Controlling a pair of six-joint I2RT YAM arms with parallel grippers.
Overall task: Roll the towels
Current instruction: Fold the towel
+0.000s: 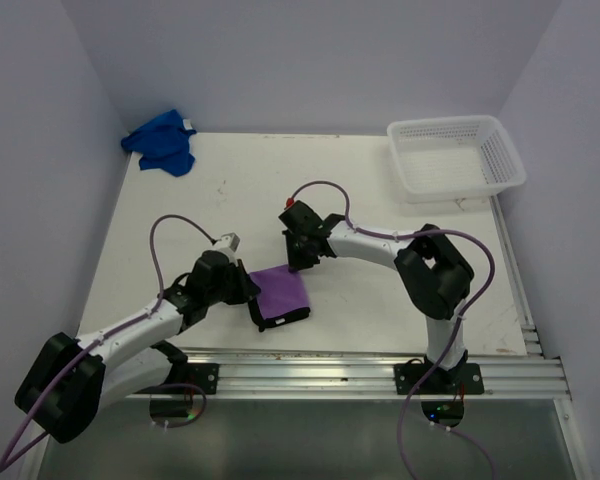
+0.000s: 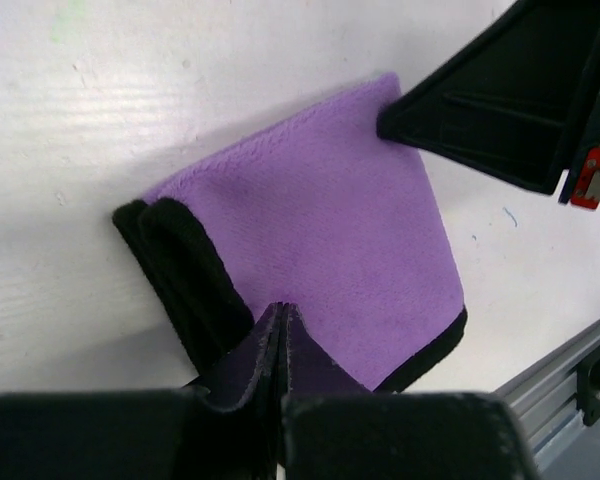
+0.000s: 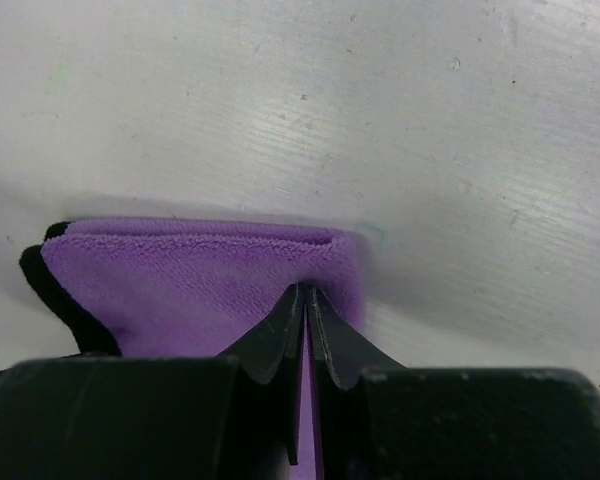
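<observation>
The purple towel (image 1: 280, 288) with a black edge lies folded on the white table between the two arms; its left side (image 2: 180, 270) curls into a black roll. My left gripper (image 2: 282, 310) is shut, its tips resting on the towel's near-left edge with no cloth between them. My right gripper (image 3: 307, 290) is shut too, only a thin slit between its fingers, and its tips press on the towel's (image 3: 180, 280) far corner (image 2: 390, 95). The blue towel (image 1: 162, 143) lies crumpled in the far left corner.
A white mesh basket (image 1: 455, 155) stands at the far right corner. A metal rail (image 1: 380, 370) runs along the table's near edge, just below the towel. White walls close in the left, right and back sides.
</observation>
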